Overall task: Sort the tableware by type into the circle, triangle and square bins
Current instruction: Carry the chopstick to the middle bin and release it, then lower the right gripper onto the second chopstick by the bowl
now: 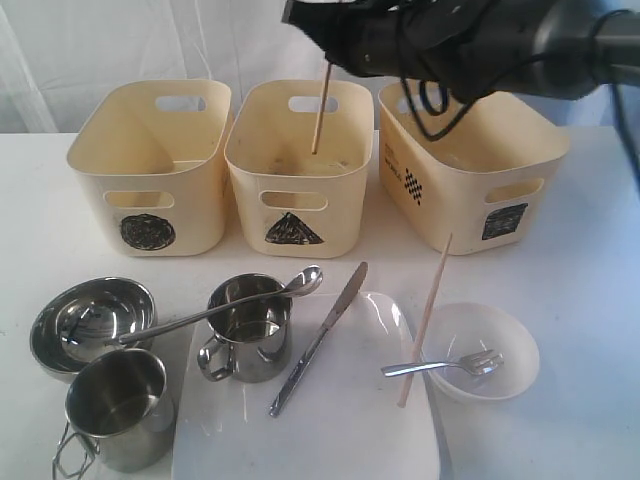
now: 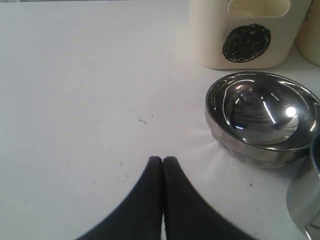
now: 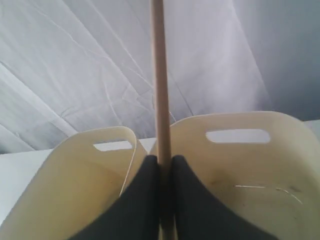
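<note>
My right gripper is shut on one wooden chopstick, which hangs upright over the triangle bin. In the right wrist view the fingers pinch the chopstick at the gripper. The circle bin stands to the left and the square bin to the right. A second chopstick leans across the white square plate and the white bowl, which holds the fork. The knife lies on the plate. The spoon bridges a mug and the steel bowl. Another mug stands in front. My left gripper is shut and empty, beside the steel bowl.
The right arm's dark body and cables hang above the square bin. A white curtain backs the table. The circle bin stands just beyond the steel bowl in the left wrist view, with bare tabletop beside it.
</note>
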### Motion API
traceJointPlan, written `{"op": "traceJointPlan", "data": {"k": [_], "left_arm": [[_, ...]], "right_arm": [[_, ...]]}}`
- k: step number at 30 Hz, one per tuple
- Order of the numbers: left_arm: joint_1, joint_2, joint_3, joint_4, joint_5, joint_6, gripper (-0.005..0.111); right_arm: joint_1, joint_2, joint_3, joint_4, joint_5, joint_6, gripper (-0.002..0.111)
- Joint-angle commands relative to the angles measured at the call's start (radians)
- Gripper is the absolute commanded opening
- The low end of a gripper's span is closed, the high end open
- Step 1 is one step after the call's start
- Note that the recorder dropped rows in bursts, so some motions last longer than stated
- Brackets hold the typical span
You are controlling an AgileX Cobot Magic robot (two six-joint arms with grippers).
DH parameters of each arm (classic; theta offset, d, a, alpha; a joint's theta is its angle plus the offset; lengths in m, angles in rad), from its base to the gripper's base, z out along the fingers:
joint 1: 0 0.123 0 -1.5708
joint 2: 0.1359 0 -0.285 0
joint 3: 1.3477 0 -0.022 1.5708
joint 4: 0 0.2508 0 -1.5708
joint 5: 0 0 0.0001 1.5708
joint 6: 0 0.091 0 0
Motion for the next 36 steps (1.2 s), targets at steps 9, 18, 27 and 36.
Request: {"op": "traceJointPlan", "data": {"k": [9, 18, 27, 36], "left_arm": [[-0.003, -0.005, 0.000, -0.008, -0.005, 0.000, 0.000], [-0.003, -0.005, 0.000, -0.008, -0.005, 0.000, 0.000], [-0.003, -0.005, 0.000, -0.008, -0.005, 0.000, 0.000], [-0.003, -0.005, 0.000, -0.008, -0.005, 0.000, 0.000]], "right_arm": [[0.037, 0.145, -0.166, -0.046, -0.059, -0.180, 0.028], [0.016, 0.023, -0.184, -0.092, 0.265, -0.207, 0.042], [-0.094, -0.194, -0.166, -0.908, 1.232, 0.557, 0.023], [-0.094, -0.133, -0.053, -0.774, 1.232, 0.521, 0.059]]}}
